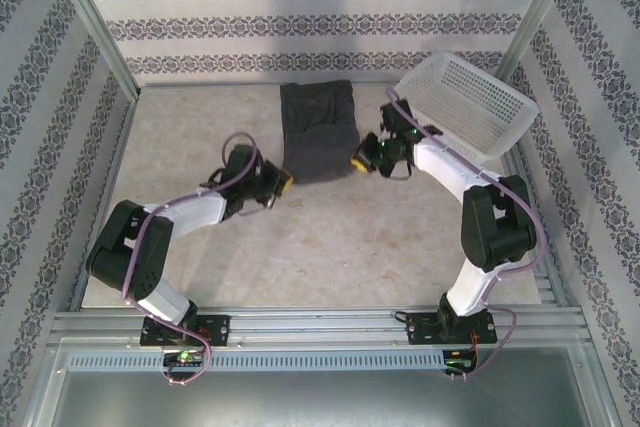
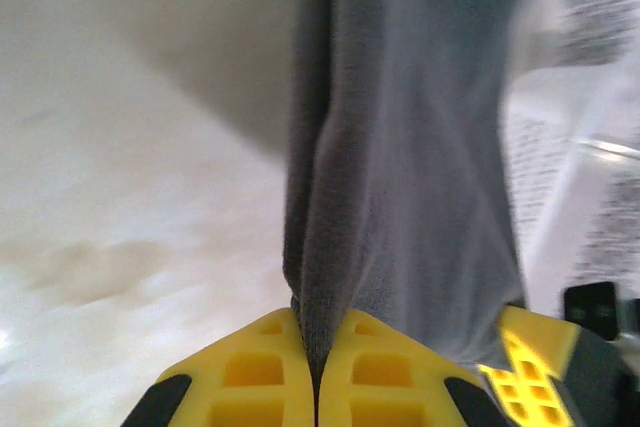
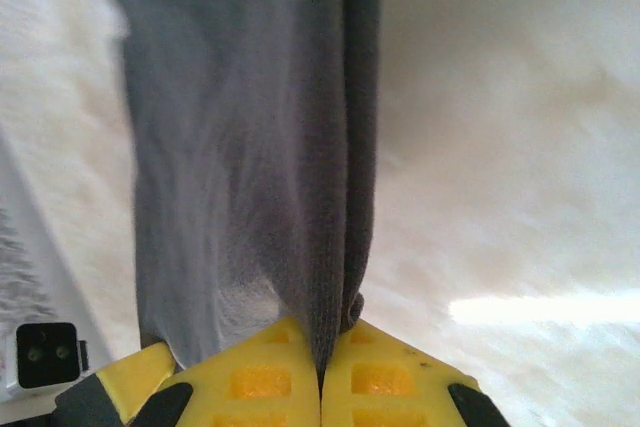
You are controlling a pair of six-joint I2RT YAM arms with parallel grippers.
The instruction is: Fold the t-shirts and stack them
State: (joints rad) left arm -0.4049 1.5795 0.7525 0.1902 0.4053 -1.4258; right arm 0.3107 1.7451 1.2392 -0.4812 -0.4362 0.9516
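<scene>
Left end effector (image 1: 283, 183) and right end effector (image 1: 360, 162) pinch the shirt's (image 1: 318, 132) near corners.
It lies by the basket (image 1: 462, 99); shallow grips may slip, uneven pulls may skew the fold.

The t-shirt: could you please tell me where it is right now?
In the top view the t-shirt lies far centre on the table, just left of the white basket, its near corners pinched in both arms' jaws.
</scene>
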